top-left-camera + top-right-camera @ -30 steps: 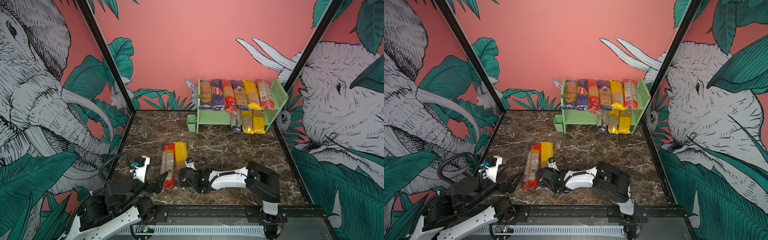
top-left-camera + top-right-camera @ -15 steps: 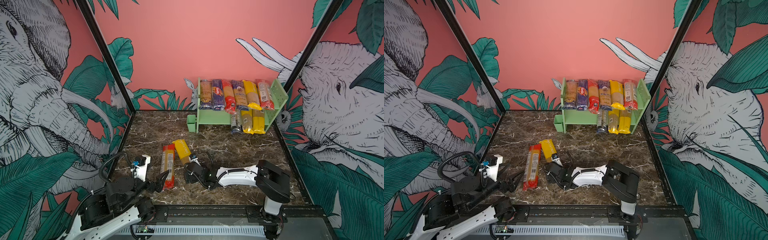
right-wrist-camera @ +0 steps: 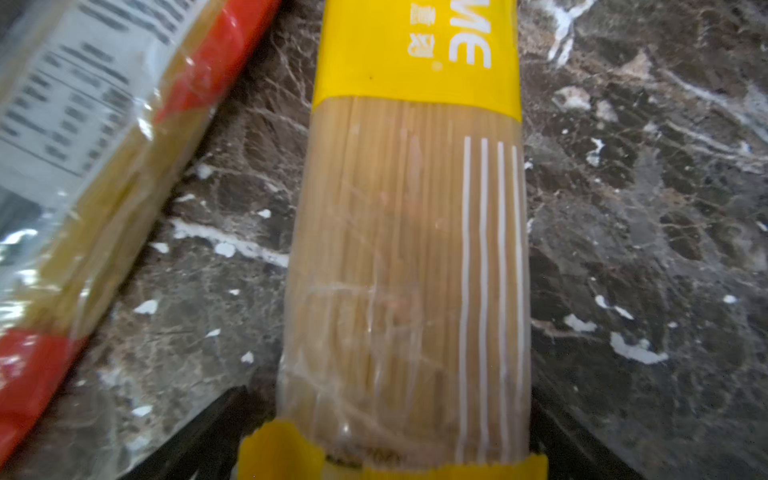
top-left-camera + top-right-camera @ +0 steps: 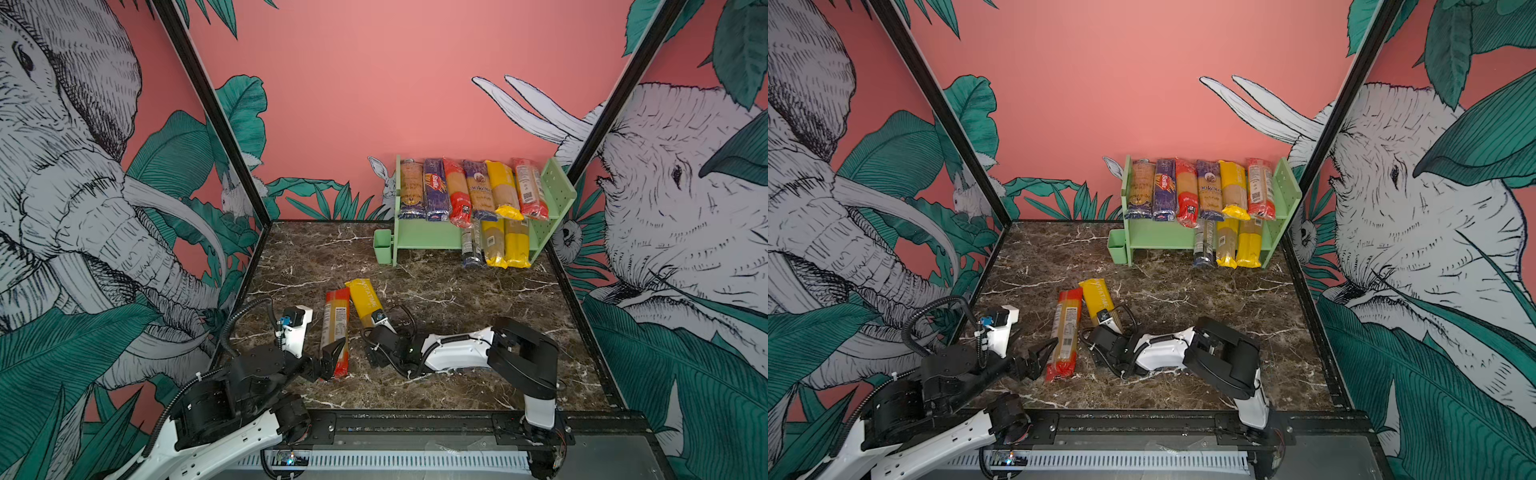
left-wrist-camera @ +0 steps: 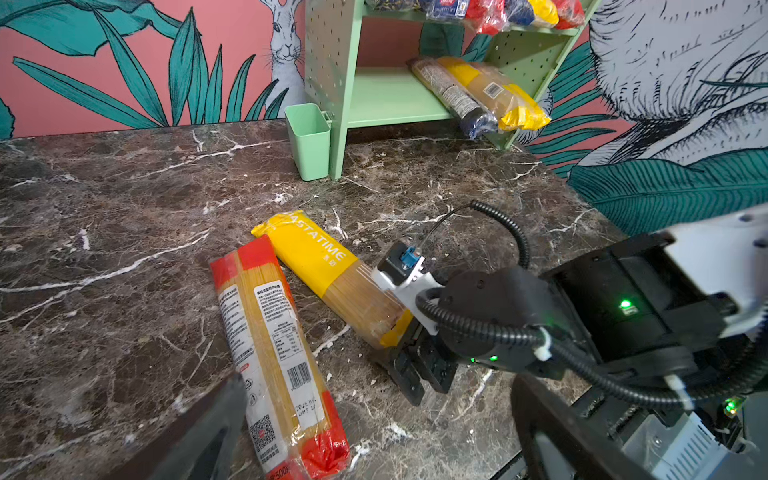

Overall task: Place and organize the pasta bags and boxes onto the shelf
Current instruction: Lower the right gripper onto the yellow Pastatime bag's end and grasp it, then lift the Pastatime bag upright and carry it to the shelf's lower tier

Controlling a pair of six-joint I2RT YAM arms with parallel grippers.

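Yellow-ended pack [image 4: 365,305], lower centre of the frame, was swung askew from the red-ended pack [image 4: 336,328] within the last second, the right gripper [image 4: 374,334] spread astride its near end, the left gripper [image 4: 330,359] also spread. Both packs lay on the worktop [image 4: 436,291], well apart from the shelf [image 4: 428,239]; pickup was judged next.

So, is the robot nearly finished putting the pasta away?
Nearly. Nine packs already sit on the shelf: six on top, three below. The right tool is open around the near end of the yellow pack. That one and the red-ended pack, by the left tool, are left on the table.
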